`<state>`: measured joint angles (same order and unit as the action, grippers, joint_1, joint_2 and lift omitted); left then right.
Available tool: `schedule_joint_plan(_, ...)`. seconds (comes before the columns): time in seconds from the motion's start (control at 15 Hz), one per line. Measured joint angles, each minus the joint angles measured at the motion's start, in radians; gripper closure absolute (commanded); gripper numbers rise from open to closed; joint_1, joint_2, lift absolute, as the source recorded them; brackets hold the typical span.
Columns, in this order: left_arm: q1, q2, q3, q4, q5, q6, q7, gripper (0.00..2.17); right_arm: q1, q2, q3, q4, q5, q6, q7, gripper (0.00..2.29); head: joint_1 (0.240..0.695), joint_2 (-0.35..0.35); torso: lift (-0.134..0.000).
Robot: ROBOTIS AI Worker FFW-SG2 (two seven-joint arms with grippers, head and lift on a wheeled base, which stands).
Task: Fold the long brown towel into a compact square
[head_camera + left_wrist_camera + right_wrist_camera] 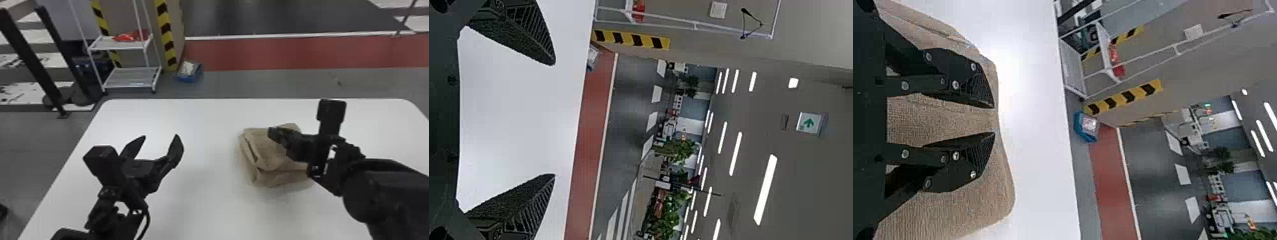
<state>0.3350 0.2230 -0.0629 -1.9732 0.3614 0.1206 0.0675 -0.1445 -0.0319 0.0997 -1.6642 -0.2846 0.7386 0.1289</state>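
The brown towel (266, 150) lies folded into a thick, layered bundle right of the table's middle. Over its far right part is my right gripper (275, 134); in the right wrist view that gripper (994, 120) stands partly open, its two fingers apart above the towel (953, 210), with cloth visible between them. I cannot tell whether the fingertips touch the cloth. My left gripper (161, 143) is held over the left part of the table, away from the towel, and in the left wrist view the same gripper (554, 120) is wide open with nothing between its fingers.
The white table (204, 118) has its far edge beyond both grippers. On the floor behind it stand a white wire shelf (127, 78) and a blue box (189, 71), with a striped yellow-black pillar (166, 35) beside them.
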Motion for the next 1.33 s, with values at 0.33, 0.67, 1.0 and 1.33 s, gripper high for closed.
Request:
schedule_joint_plan(0.33, 0.005, 0.004, 0.007, 0.001, 0.003, -0.002, 0.000, 0.08, -0.090, 0.029, 0.133, 0.118, 0.044, 0.055, 0.010, 2.18, 0.695, 0.198, -0.123)
schedule_joint_plan(0.67, 0.009, 0.003, 0.012, 0.001, 0.008, -0.003, 0.000, 0.08, -0.059, 0.032, 0.167, 0.079, 0.022, 0.108, 0.058, 2.18, 0.695, 0.232, -0.123)
schedule_joint_plan(1.0, 0.012, 0.002, 0.013, -0.001, 0.008, -0.003, 0.000, 0.08, -0.017, 0.032, 0.223, -0.039, 0.000, 0.204, 0.094, 2.18, 0.695, 0.284, -0.123)
schedule_joint_plan(1.33, 0.019, 0.006, 0.019, -0.003, 0.014, -0.010, 0.000, 0.08, 0.096, 0.031, 0.191, -0.238, 0.010, 0.243, 0.110, 2.18, 0.695, 0.315, -0.123)
